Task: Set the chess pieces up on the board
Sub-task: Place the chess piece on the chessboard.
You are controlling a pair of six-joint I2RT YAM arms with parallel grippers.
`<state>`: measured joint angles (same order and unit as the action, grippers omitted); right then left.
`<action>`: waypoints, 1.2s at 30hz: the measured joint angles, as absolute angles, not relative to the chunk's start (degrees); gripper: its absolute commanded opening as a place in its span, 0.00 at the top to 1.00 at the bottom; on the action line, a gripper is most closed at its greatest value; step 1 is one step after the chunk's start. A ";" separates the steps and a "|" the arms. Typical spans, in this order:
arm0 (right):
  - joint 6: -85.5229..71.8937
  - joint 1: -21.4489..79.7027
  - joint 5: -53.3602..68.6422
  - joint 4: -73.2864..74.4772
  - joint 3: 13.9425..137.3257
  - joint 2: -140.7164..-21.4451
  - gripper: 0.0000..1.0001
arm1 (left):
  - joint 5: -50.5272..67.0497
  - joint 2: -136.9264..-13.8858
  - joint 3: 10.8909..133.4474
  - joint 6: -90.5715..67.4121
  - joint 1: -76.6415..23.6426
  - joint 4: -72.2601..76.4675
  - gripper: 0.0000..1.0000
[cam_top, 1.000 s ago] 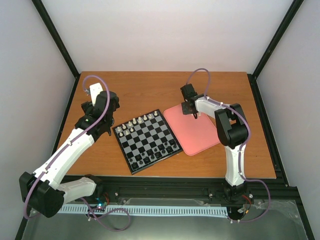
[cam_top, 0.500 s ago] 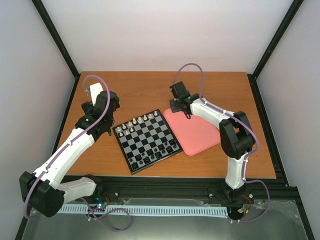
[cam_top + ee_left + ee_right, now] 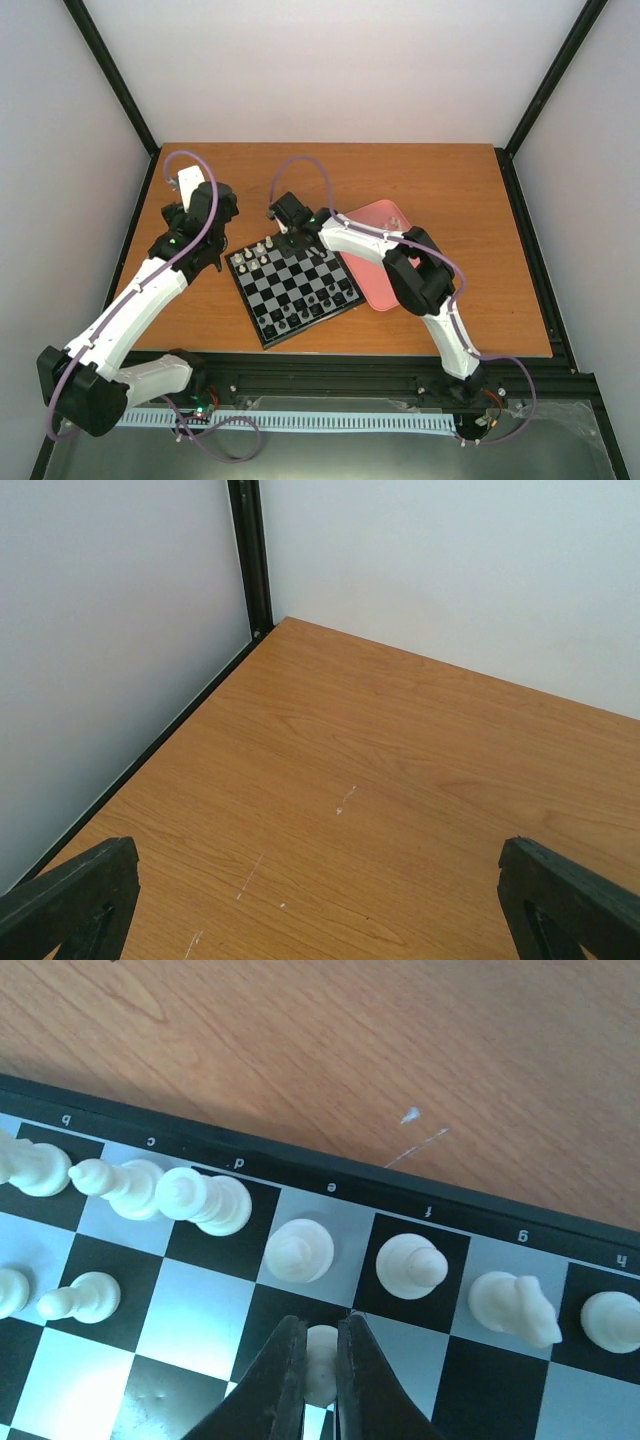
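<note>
White pawn [image 3: 321, 1365] clenched in right end effector [image 3: 320, 1338], low over the board [image 3: 280, 1160], second row. Risk: an off-centre release tips it into the back-row piece [image 3: 300, 1250] just beyond.

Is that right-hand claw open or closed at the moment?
Shut on a white chess piece: the right gripper pinches it between both fingers over the board.

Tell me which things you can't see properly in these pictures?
- Right wrist view: the right gripper covers most of the white piece it pinches, so its kind is hidden.
- Top view: the pieces on the board are too small to tell apart; the right arm hides part of the pink tray.
- Left wrist view: the left gripper is cut off by the bottom edge; only its spread fingertips show.
</note>
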<state>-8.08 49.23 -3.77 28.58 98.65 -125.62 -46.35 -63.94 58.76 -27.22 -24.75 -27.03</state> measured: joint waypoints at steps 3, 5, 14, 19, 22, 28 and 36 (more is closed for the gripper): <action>-7.79 49.39 -2.15 29.63 99.61 -126.28 0.94 | -46.35 -63.88 58.76 -27.22 -24.75 -27.03 0.00; -7.68 49.45 -1.30 30.00 100.09 -126.30 0.94 | -46.35 -63.90 58.76 -27.20 -24.75 -27.03 0.00; -6.55 51.75 1.10 31.48 104.36 -128.33 0.94 | -46.35 -63.90 58.76 -27.20 -24.75 -27.03 0.00; -6.17 52.56 1.41 32.38 105.73 -130.23 0.94 | -46.35 -63.90 58.76 -27.20 -24.75 -27.03 0.00; -5.96 52.58 1.37 33.08 105.73 -130.69 0.93 | -46.35 -63.90 58.76 -27.20 -24.75 -27.03 0.00; -5.72 52.58 1.39 33.82 106.56 -131.57 0.93 | -46.35 -63.90 58.76 -27.20 -24.75 -27.03 0.00; -5.34 52.58 1.37 34.41 107.53 -132.49 0.92 | -46.35 -63.90 58.76 -27.22 -24.75 -27.03 0.00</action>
<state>-5.34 52.58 1.37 34.41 107.53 -132.49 -46.35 -63.90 58.76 -27.22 -24.75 -27.03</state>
